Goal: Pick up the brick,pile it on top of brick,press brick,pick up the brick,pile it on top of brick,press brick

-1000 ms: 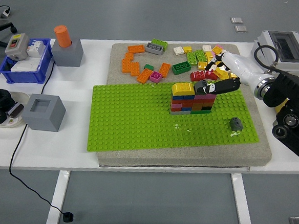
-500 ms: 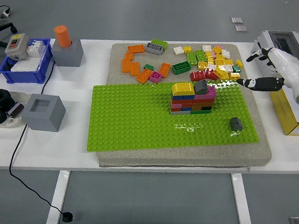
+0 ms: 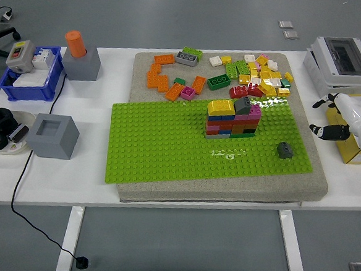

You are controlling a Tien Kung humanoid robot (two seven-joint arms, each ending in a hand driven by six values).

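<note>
A stack of bricks (image 3: 233,119) stands on the green baseplate (image 3: 161,146), right of its middle. A yellow brick and a dark grey brick (image 3: 243,104) sit on its top; the grey one looks tilted. A loose dark grey brick (image 3: 284,149) lies on the baseplate to the right. Loose bricks (image 3: 259,76) lie in a pile behind the stack, and orange ones (image 3: 163,78) to the left. My right hand (image 3: 330,121) is off the mat at the right edge, fingers relaxed and holding nothing. My left arm is out of view.
A grey foam mat (image 3: 305,119) lies under the baseplate. A white electrical box (image 3: 341,57) and a yellow box (image 3: 353,141) stand at the right. At the left are a blue bin (image 3: 23,81), two grey blocks (image 3: 53,136) and a plate with black rings (image 3: 1,129).
My right hand has let go of the dark grey brick on the stack and drawn back to the right, off the mat. The grey brick stays on the stack.
</note>
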